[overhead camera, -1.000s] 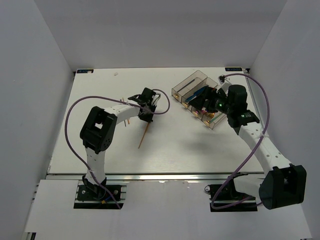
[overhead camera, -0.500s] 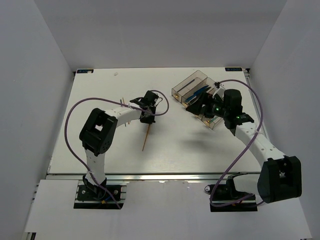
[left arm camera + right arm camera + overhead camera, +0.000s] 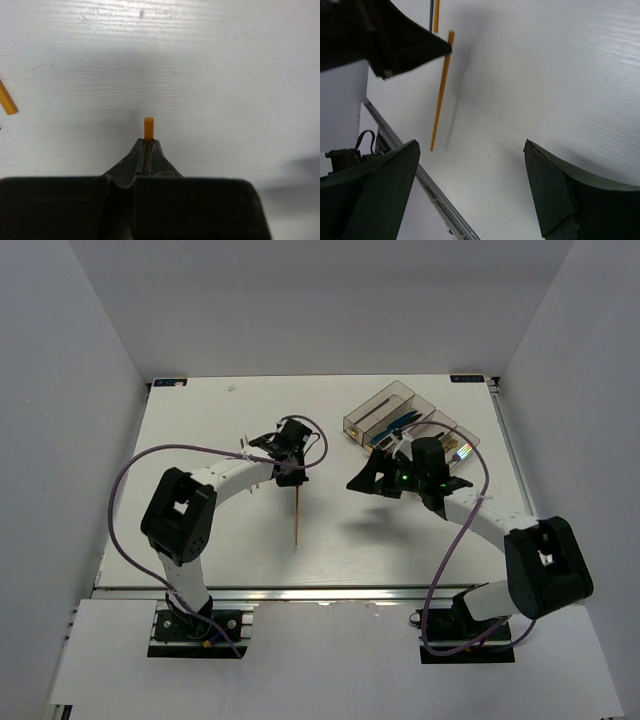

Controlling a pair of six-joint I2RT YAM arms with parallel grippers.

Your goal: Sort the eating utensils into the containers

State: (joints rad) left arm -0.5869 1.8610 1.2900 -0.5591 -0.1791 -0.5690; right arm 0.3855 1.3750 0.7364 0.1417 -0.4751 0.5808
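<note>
At the middle of the table [image 3: 200, 530], the left gripper [image 3: 296, 476] is fully closed on one orange chopstick [image 3: 297, 515]. From above I see the stick running from the fingertips toward the near edge of the table. On the left wrist camera, a short orange end comes out beyond the pressed fingertips [image 3: 141, 150], with its shadow on the white surface. I cannot tell whether the other end of the stick touches the table. A second chopstick [image 3: 6, 102] lies flat on the table, to the left in the same view, apart from the held one.

My right gripper [image 3: 362, 478] stands wide open with nothing between its fingers. It hovers over the table between the held chopstick and the containers [image 3: 383, 400]. Its wrist camera looks across at the held stick.

These containers sit at the far right of the table, turned diagonally. A blue knife [image 3: 405, 423] lies in one of the inner bins; I cannot say exactly which one.
</note>
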